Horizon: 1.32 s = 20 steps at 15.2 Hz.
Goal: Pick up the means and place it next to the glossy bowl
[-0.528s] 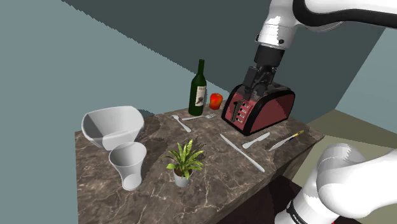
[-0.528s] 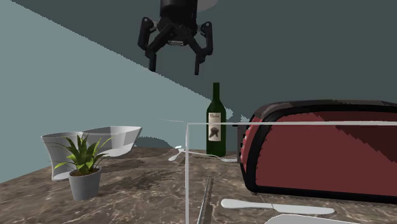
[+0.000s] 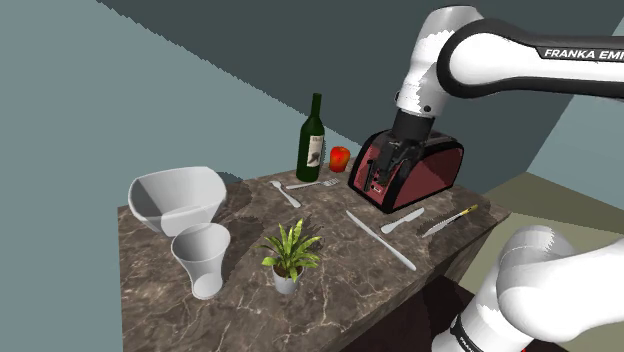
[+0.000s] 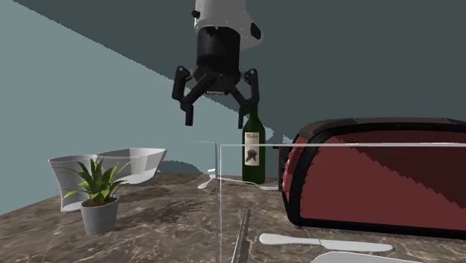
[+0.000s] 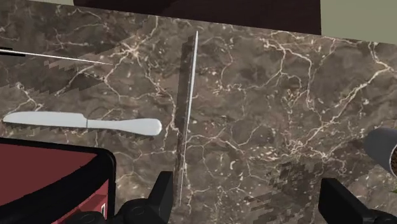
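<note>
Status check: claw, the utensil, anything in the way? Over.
Claw open, empty, above the marble table. Long thin utensil flat below it, untouched. Red toaster close beside claw; white knife lies near.

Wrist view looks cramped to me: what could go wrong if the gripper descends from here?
The toaster sits right beside one finger of the open gripper; it could be struck. The long thin utensil lies flat and near that finger rather than centred, so a grasp may miss or shove it into the white knife.

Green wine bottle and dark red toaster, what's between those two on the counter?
A small red apple stands between them, seen in the shoulder view.
</note>
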Tool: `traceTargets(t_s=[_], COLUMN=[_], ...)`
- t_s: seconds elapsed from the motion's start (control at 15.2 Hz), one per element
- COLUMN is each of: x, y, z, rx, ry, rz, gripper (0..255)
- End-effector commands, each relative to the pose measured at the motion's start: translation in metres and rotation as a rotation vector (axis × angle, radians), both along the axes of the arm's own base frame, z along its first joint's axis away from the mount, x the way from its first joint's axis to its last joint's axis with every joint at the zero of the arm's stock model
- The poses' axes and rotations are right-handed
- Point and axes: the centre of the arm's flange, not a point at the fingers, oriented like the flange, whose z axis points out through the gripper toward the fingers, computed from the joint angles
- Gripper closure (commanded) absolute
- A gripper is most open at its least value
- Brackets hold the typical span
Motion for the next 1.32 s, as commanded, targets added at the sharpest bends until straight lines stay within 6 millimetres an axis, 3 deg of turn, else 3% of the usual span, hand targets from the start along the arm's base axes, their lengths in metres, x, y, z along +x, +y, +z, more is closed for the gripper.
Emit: traceTargets(t_s=[0.0,0.66,1.25], x=[-0.001,-0.008,-0.011], y=[-0.005,-0.033,-0.033], z=[-0.027,-0.154,-0.196], rx=[-0.008,-0.043,-0.044], ry=[0.008,0.053,0.054], rz=[-0.015,-0.092,-0.093], gripper=[0,0,0])
